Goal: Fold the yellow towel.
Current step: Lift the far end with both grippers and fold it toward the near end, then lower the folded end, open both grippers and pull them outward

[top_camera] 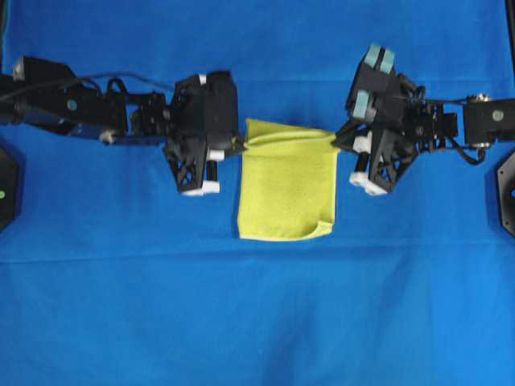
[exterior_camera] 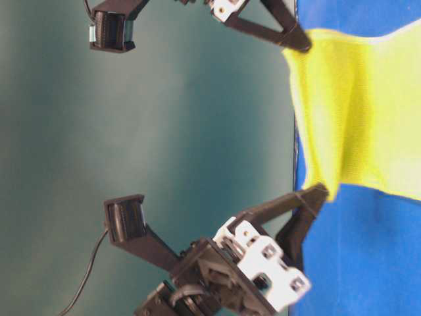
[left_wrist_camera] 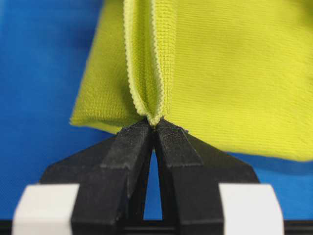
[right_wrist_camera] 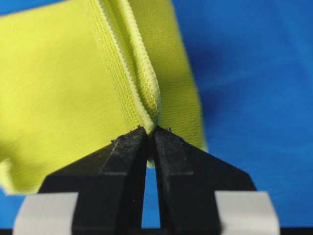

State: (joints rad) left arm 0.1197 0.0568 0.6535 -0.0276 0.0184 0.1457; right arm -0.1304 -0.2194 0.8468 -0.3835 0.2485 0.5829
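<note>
- Two grippers hold the yellow towel (top_camera: 286,189) at the corners of its far edge: the left gripper (left_wrist_camera: 155,122) and the right gripper (right_wrist_camera: 149,131), each with fingers pinched tight on doubled hems.
- Its far edge is lifted; the near end lies on the blue surface (top_camera: 257,322).
- One fold looks made, judging by the doubled layers; laying it flat, perhaps folding again, remains.

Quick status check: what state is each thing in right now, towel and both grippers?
yellow towel: folded over in layers, top corners pinched and lifted, lower end on the blue tablecloth.
left gripper: jaws shut on the towel's top-left corner in the overhead view.
right gripper: jaws shut on the top-right corner.
</note>
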